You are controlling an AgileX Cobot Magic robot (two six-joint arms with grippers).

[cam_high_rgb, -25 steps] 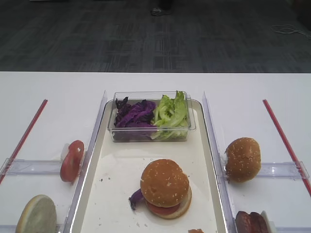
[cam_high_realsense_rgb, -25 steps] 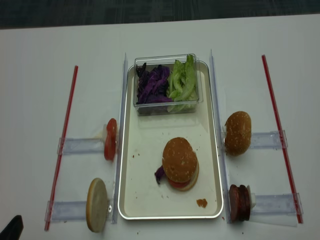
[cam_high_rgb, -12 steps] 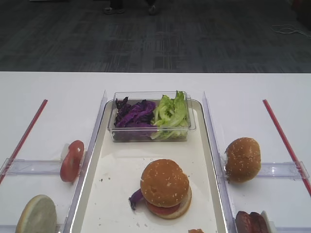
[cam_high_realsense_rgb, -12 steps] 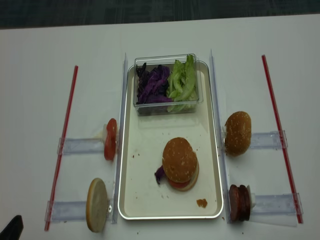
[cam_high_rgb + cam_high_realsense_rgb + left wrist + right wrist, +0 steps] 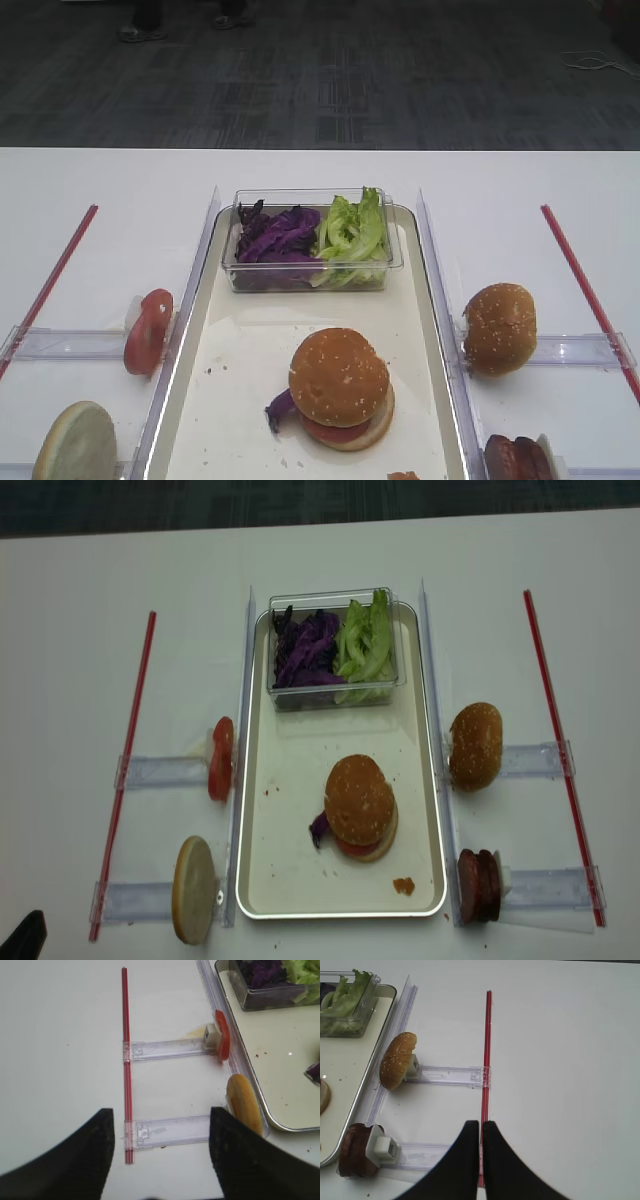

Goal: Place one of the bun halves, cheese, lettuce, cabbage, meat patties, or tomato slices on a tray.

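A sesame bun half (image 5: pixel 338 372) tops a stacked burger on the cream tray (image 5: pixel 250 350). A second bun half (image 5: pixel 499 328) stands on edge in a clear holder right of the tray, with the meat patties (image 5: pixel 478 885) in the holder nearer me. A tomato slice (image 5: pixel 148 331) stands left of the tray. Cabbage (image 5: pixel 277 238) and lettuce (image 5: pixel 352 232) fill a clear tub. No cheese shows. My right gripper (image 5: pixel 480 1124) is shut and empty over a red strip, right of the bun half (image 5: pixel 397 1060). My left gripper (image 5: pixel 161 1112) is open and empty, left of the tomato slice (image 5: pixel 223 1041).
A pale flat bun disc (image 5: pixel 75 443) stands in the near left holder. Red strips (image 5: pixel 132 760) (image 5: pixel 560 750) run along both outer sides of the white table. Clear rails flank the tray. An orange crumb (image 5: pixel 403 886) lies on the tray's near end.
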